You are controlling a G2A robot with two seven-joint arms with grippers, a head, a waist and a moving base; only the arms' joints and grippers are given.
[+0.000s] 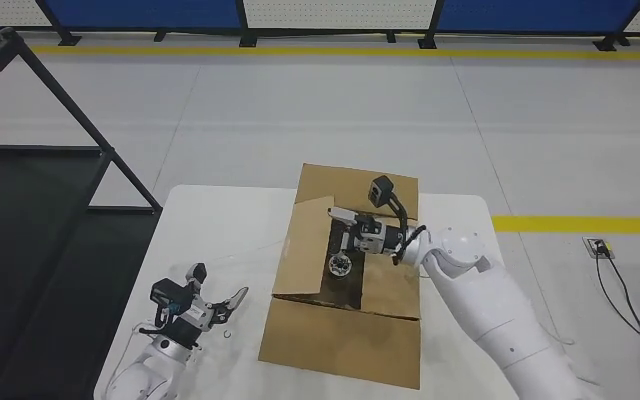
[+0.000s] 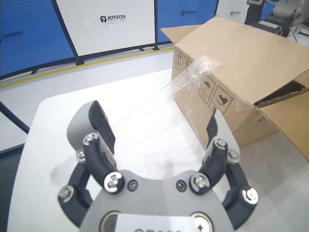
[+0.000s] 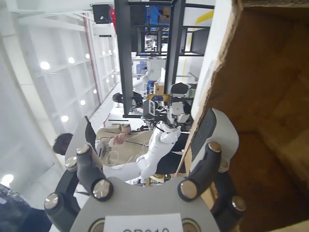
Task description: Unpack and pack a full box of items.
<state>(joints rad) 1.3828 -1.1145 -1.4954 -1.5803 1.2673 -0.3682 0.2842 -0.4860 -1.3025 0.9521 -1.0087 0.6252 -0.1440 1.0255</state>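
Observation:
An opened cardboard box (image 1: 340,335) stands mid-table with its flaps spread. In its dark opening lies a small round black-and-white item (image 1: 340,264). My right gripper (image 1: 336,220) is at the far-left corner of that opening. In its wrist view the right gripper (image 3: 147,126) is open and straddles the edge of a box flap (image 3: 224,56), with one finger (image 3: 207,126) on the flap's inner side. My left gripper (image 1: 212,300) hovers open over the table's near-left part, holding nothing. From the box (image 2: 241,73) a strip of clear tape (image 2: 193,78) trails toward the left gripper (image 2: 154,112).
The white table (image 1: 220,230) has bare room left of the box. A black metal frame (image 1: 60,180) stands beyond the table's left edge. Blue and white fence panels (image 2: 106,20) close off the floor behind.

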